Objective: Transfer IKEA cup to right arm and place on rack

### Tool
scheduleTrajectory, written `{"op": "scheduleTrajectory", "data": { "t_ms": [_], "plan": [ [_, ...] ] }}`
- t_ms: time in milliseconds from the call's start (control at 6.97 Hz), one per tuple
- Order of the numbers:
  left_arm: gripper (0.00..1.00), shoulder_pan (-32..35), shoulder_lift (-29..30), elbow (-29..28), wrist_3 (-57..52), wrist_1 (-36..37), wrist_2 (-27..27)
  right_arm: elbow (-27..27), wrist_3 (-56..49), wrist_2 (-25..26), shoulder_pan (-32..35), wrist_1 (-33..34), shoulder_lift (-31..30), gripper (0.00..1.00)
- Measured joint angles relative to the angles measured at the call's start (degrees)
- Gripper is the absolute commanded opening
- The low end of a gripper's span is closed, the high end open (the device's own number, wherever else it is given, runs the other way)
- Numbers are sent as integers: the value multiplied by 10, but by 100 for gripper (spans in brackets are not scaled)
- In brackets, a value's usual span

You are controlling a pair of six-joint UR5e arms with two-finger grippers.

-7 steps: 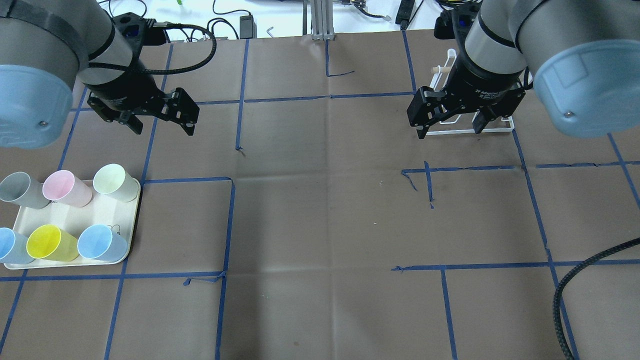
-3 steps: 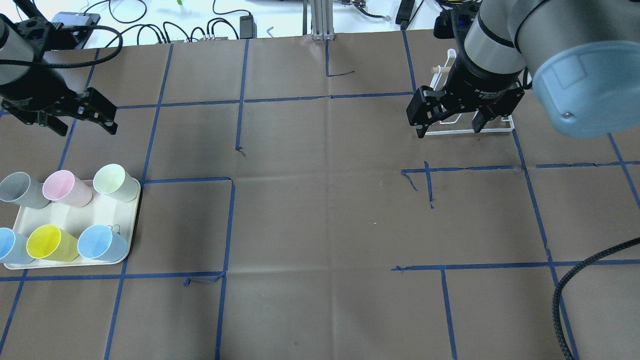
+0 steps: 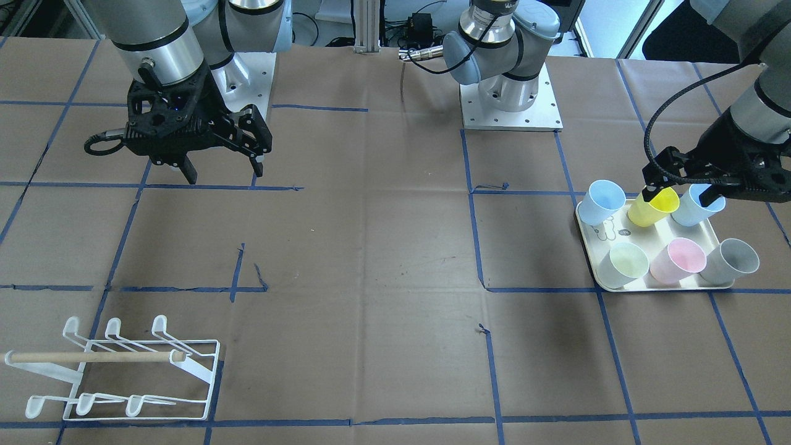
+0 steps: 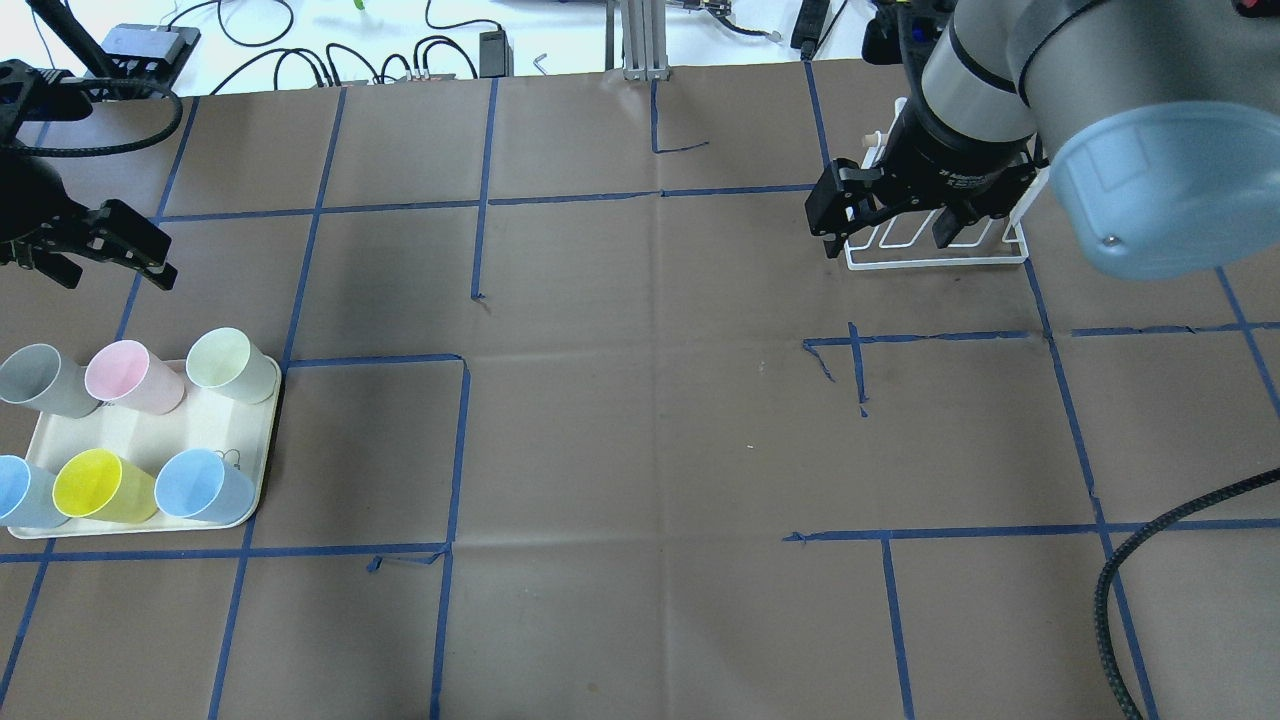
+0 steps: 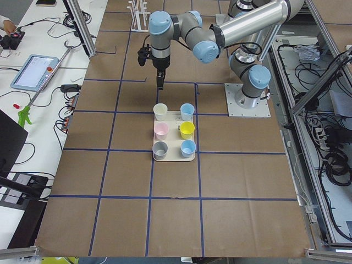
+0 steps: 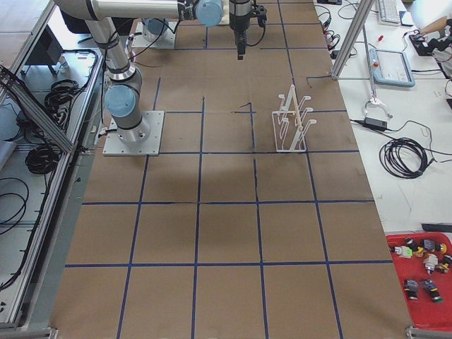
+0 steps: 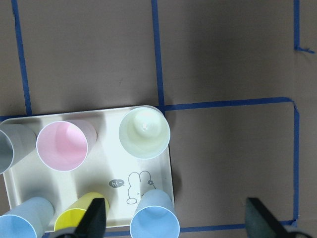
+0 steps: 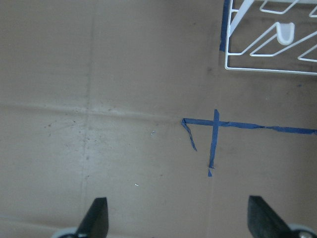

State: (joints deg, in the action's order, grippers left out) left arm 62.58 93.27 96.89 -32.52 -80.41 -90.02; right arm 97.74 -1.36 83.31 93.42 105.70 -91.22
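Six pastel cups (image 4: pixel 230 365) stand mouth-up on the cream tray (image 4: pixel 140 430), none yet lifted, as the left gripper (image 4: pixel 105 268) hangs high above the tray with its fingers spread wide and empty. Well apart from the tray, the right gripper (image 4: pixel 888 240) hovers by the white rack (image 3: pixel 93 356), likewise spread and holding nothing. A clean pick likely means choosing one cup at the tray's edge, centring over it and descending straight, so its neighbours go unbumped.

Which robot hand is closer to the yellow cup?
Left. The left gripper hangs by the tray holding the yellow cup; the right gripper is far across the table, nearer the rack.
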Motion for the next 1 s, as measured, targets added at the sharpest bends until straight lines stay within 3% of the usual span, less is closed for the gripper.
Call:
{"op": "scheduleTrajectory", "data": {
  "t_ms": [287, 574, 1004],
  "plan": [
    [99, -8, 35, 17, -3, 47, 1, 16, 35, -36, 0, 77, 1, 100],
    [99, -7, 47, 73, 19, 131, 2, 26, 121, -99, 1, 155, 7, 100],
    [99, -1, 72, 159, 52, 250, 19, 67, 294, -185, 2, 336, 19, 100]
  ]
}}
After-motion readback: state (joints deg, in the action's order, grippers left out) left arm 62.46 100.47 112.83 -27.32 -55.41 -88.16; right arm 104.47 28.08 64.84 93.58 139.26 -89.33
